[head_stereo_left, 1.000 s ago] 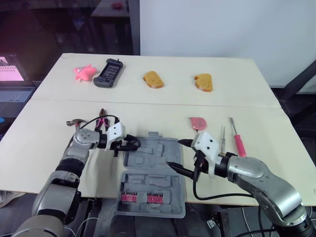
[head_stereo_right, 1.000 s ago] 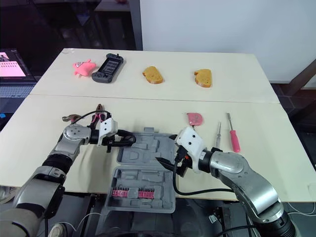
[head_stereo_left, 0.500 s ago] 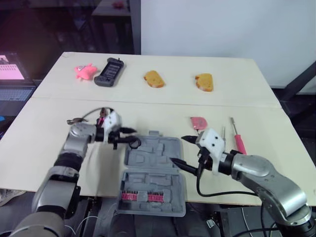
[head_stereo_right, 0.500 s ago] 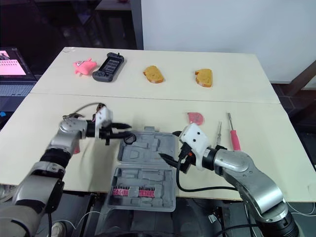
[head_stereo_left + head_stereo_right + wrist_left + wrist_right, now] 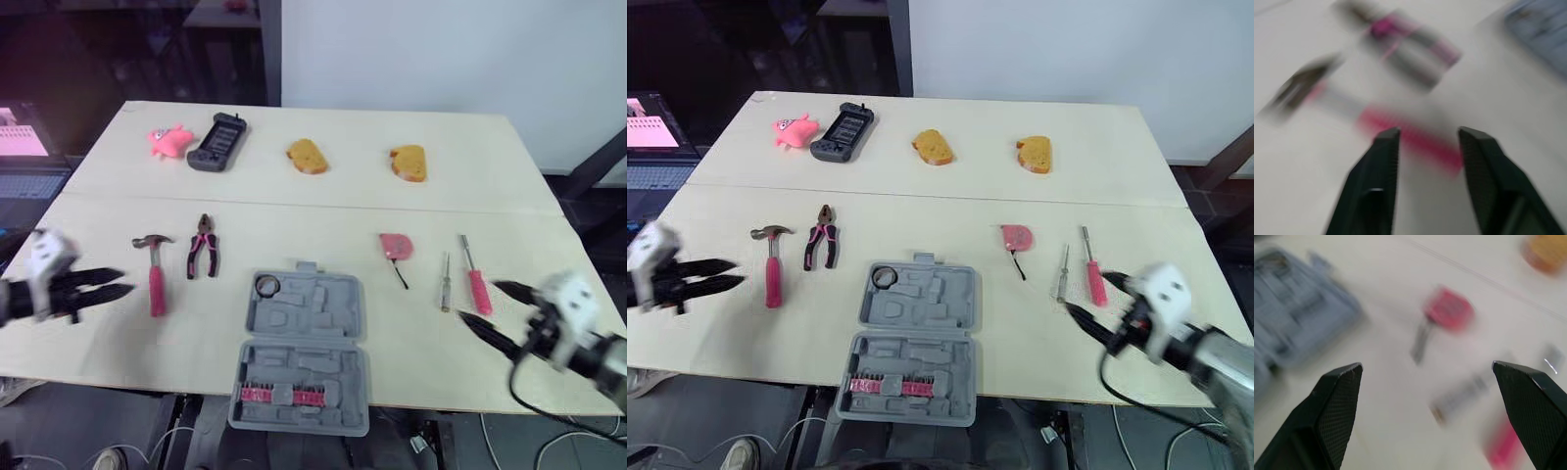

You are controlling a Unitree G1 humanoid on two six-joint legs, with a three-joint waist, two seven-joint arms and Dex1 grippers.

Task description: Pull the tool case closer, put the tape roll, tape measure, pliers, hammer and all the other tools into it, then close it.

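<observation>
Now the open tool case (image 5: 323, 305) sits at the near edge of the table (image 5: 88, 338), with the tape roll (image 5: 266, 286) inside. The left gripper (image 5: 125, 282) is a little open and the right gripper (image 5: 478, 301) is wide open; both hold nothing. The case's front half seems to hang off the edge, so a bump could tip it down.

Soft, even overhead light. Table (image 5: 323, 211) bright, no glare; room at upper left dark. Faint, short shadows beside case (image 5: 304, 343). Head views crisp on the tabletop, but left gripper (image 5: 125, 282) and right gripper (image 5: 478, 301) are smeared. Wrist views heavily blurred; only fingers (image 5: 1376, 196) near sharp.
</observation>
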